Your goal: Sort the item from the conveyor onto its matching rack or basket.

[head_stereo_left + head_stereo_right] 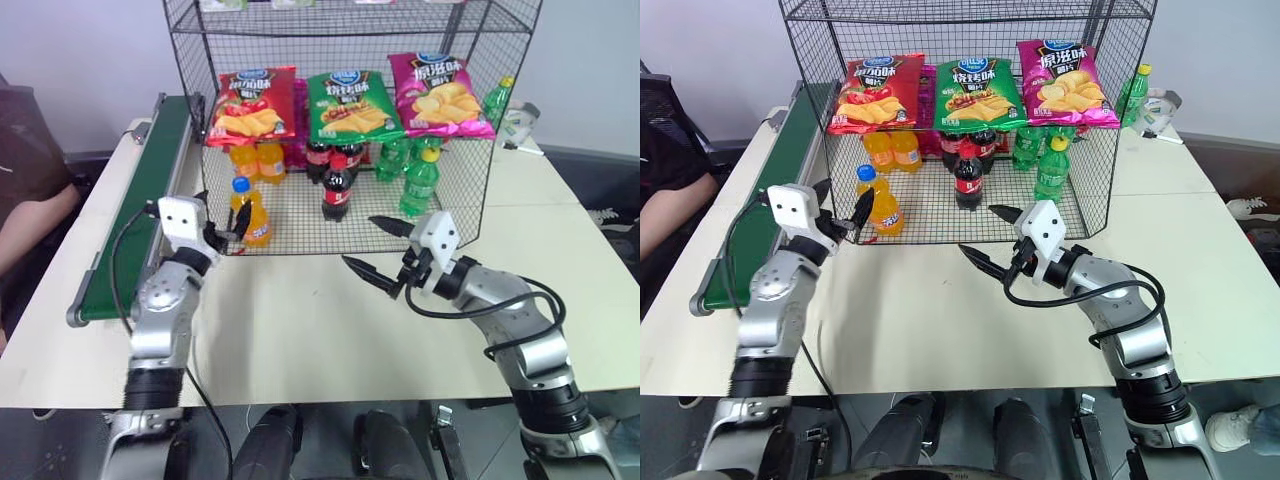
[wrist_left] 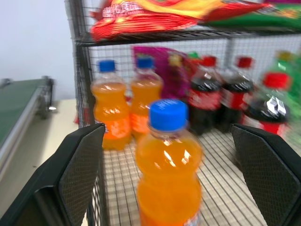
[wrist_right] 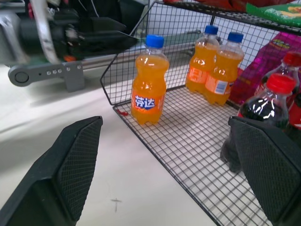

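The clear plastic orange soda bottle [image 1: 249, 212], round-shouldered with a ribbed blue cap, stands upright on the black wire-mesh rack [image 1: 300, 225] floor just ahead of the left hand [image 1: 224, 238]. That hand's flat, cross-hatched black fingers [image 2: 77, 169] are spread wide, empty. The right hand [image 1: 379, 250] is likewise spread and empty above the smooth pale worktop [image 1: 300, 330].

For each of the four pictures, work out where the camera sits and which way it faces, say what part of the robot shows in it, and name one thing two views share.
Left eye: on the head, looking forward and down at the table, rack and conveyor; both arms show.
Right eye: beside it, same scene; left tool and right tool both open.
Left wrist: looks along its own fingers into the rack at the orange bottle.
Right wrist: looks along its own fingers across the rack floor.
Shared: that orange bottle shows in both wrist views.
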{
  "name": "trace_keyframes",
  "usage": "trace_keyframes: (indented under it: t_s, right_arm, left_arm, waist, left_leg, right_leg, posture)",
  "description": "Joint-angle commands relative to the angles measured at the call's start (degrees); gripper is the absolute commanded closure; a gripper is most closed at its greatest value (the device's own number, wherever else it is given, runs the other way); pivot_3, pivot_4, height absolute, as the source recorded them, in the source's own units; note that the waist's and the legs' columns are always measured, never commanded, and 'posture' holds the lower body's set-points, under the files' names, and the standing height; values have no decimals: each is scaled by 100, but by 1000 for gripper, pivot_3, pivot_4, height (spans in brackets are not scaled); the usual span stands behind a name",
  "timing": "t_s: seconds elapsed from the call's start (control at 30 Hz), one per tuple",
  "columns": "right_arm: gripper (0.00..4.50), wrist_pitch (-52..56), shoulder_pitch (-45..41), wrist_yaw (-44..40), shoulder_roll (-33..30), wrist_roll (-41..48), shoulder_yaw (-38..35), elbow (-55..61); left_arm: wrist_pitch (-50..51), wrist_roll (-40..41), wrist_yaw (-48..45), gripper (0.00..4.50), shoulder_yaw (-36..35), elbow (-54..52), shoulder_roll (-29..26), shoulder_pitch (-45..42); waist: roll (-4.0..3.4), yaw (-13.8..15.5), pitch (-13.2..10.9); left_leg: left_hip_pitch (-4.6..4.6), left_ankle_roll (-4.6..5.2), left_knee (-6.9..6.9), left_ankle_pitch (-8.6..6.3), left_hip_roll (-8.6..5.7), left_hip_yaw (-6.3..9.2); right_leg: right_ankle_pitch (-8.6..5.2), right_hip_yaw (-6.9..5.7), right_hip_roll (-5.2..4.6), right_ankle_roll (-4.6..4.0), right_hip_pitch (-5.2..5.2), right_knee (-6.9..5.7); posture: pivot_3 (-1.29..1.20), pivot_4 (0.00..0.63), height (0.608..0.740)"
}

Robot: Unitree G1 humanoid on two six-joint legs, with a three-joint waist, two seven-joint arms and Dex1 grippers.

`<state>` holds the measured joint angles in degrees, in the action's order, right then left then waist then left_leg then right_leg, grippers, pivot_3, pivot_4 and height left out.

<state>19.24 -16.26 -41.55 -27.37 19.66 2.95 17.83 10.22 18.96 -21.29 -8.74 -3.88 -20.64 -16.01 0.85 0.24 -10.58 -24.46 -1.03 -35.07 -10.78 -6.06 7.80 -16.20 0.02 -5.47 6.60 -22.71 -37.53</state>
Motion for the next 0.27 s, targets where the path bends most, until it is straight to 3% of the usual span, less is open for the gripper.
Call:
trace_keyframes:
  t_s: [0.03,0.17,0.27]
  right_arm:
    - [0,-65,-37,-62,-144,101,-246,139]
    - [0,-129,-42,-175,-261,113,-342,7]
    - [0,-165,-40,-209,-276,118,-338,-33]
  left_arm:
    - [721,539,-534,59,-405,-772,-641,360]
    - [1386,1019,-1103,59,-981,-1232,-1501,1044]
    - [1543,1218,-1150,59,-1222,-1363,-1620,1287]
  waist:
    - [-2,-19,0]
    - [-5,-61,-1]
    - [-5,-55,-2]
  left_leg:
    - [0,0,3,0,0,0]
    - [0,-1,8,-1,4,0]
    - [0,0,10,-2,3,3]
  right_leg:
    - [-1,1,-3,-1,-1,0]
    - [-1,2,-5,-2,-3,2]
    - [-11,3,-8,-20,-7,8]
  posture:
    - [0,150,740]
    - [0,150,740]
    - [0,150,740]
